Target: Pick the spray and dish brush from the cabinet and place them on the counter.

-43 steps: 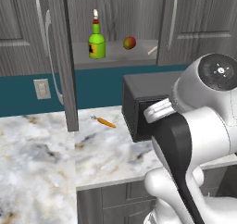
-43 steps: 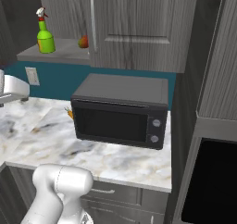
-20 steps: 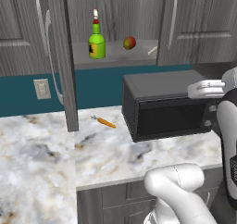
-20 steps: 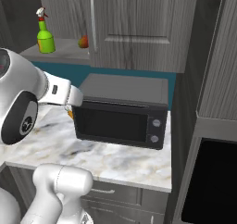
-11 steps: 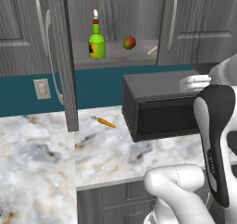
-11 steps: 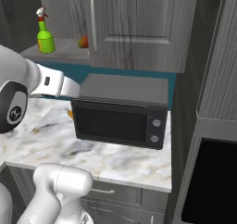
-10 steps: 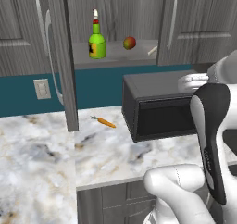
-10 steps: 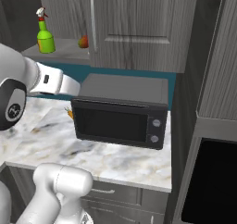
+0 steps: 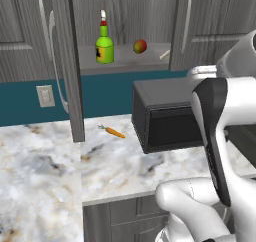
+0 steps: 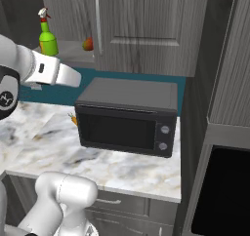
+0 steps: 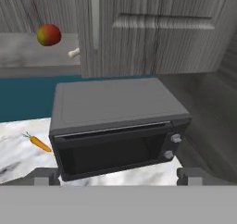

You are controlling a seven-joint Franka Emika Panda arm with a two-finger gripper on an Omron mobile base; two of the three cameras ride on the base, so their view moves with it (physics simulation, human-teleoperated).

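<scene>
The green spray [image 9: 104, 45] stands upright on the shelf of the open cabinet [image 9: 125, 62], also seen at the upper left of the right base view [image 10: 48, 37]. The pale dish brush [image 9: 164, 54] lies at the right end of that shelf, partly behind the door edge; one end of the dish brush [image 11: 74, 53] shows in the hand view. My gripper [image 11: 118, 174] is open with nothing between its fingertips [image 11: 45, 174], and it faces the microwave, in front of the shelf. The marble counter [image 9: 115, 161] stretches below.
A red-yellow apple [image 9: 140, 46] sits on the shelf between spray and brush. A black microwave [image 9: 170, 116] stands on the counter under the shut cabinet door [image 10: 141, 30]. An orange carrot [image 9: 114, 132] lies left of it. The open door [image 9: 67, 61] hangs at the shelf's left.
My arm has swung up, and its forearm now crosses the right of the left base view. In the right base view the upper arm has risen. The shelf items have not moved.
</scene>
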